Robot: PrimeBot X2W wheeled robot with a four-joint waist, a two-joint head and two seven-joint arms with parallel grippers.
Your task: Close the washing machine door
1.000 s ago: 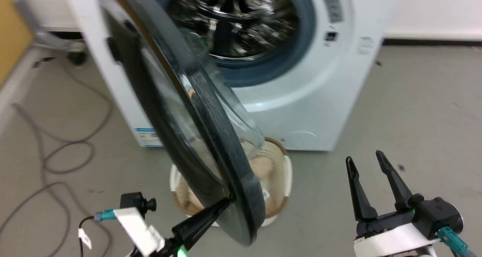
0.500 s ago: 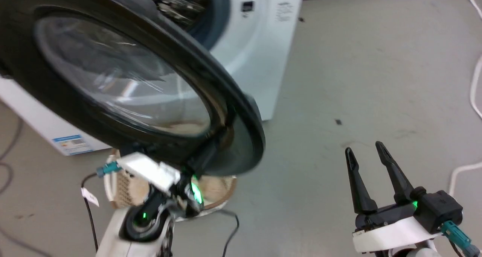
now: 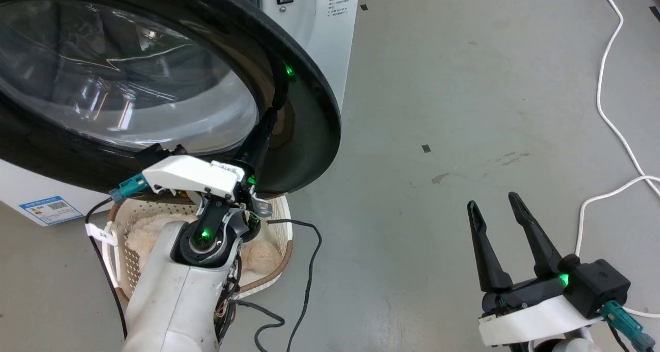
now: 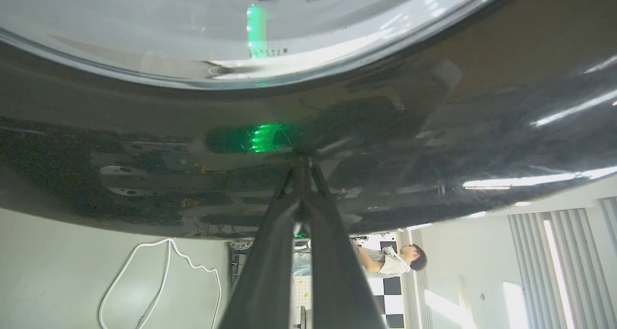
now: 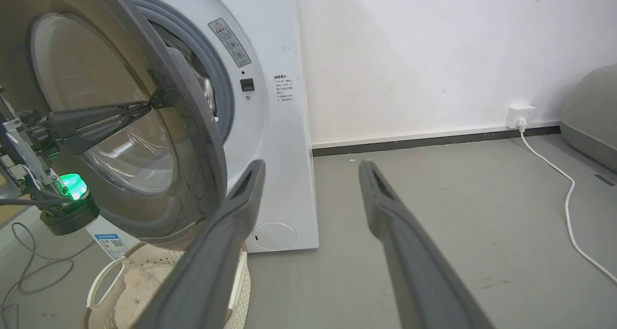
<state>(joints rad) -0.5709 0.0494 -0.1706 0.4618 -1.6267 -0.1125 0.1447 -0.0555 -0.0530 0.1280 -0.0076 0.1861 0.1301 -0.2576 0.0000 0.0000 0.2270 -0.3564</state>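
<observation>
Over to the washing machine door (image 3: 129, 84): open, swung well out from the front, not latched. Wide glossy black ring, bulging clear glass bowl, reflections all over it. Behind it, the washing machine (image 5: 284, 165): white, boxy, upright, grey gasket (image 5: 225, 102) exposed round the opening, blue label (image 3: 50, 210) low on the front.

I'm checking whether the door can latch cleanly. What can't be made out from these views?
- Door hinge: head view, cut off at the left edge beyond the washing machine door.
- Drum opening: head view, hidden behind the door; right wrist view gives a strip of grey gasket.
- Basket contents: head view, partly covered by the left arm.
- Warning label text: right wrist view, too small.
</observation>
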